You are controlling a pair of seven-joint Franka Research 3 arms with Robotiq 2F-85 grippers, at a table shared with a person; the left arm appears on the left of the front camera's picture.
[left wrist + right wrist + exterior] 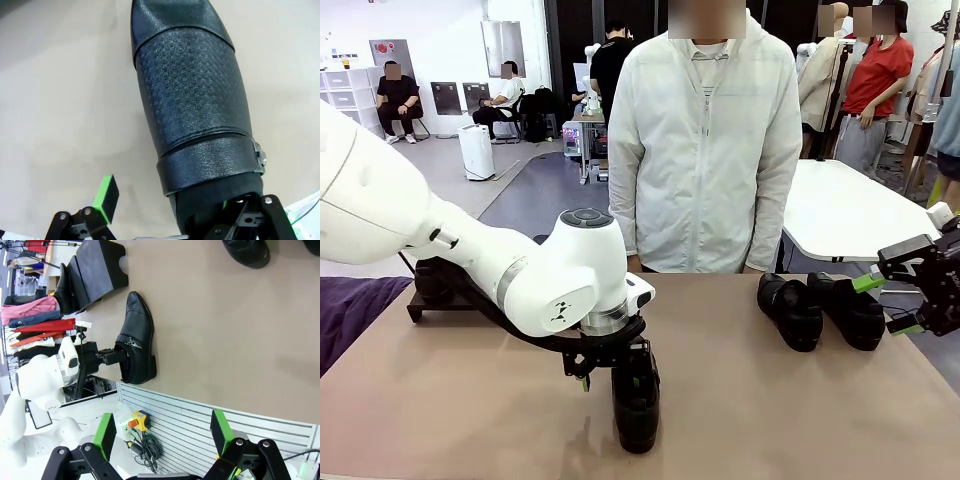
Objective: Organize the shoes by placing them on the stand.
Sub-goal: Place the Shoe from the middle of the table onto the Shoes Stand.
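Note:
A black loafer [636, 405] lies near the table's front middle, toe away from me. My left gripper [630, 380] is lowered over its heel end, open. In the left wrist view one green pad [107, 197] stands clear of the shoe [192, 100] on one side, and the other finger is mostly hidden at the shoe's opening. Two more shoes [790, 312] [852, 312] sit side by side at the far right. My right gripper [885, 305] hovers open beside them, holding nothing. The black stand [97, 267] is at the far left with a shoe [65, 282] at it, and my left arm covers most of the stand [425, 290] in the front view.
A person in a white jacket [705, 150] stands at the far edge with hands out of sight. A purple cloth [350, 315] lies at the left edge. An emergency-stop box with cables [137, 422] sits off the table's near side. A white table [850, 205] stands behind.

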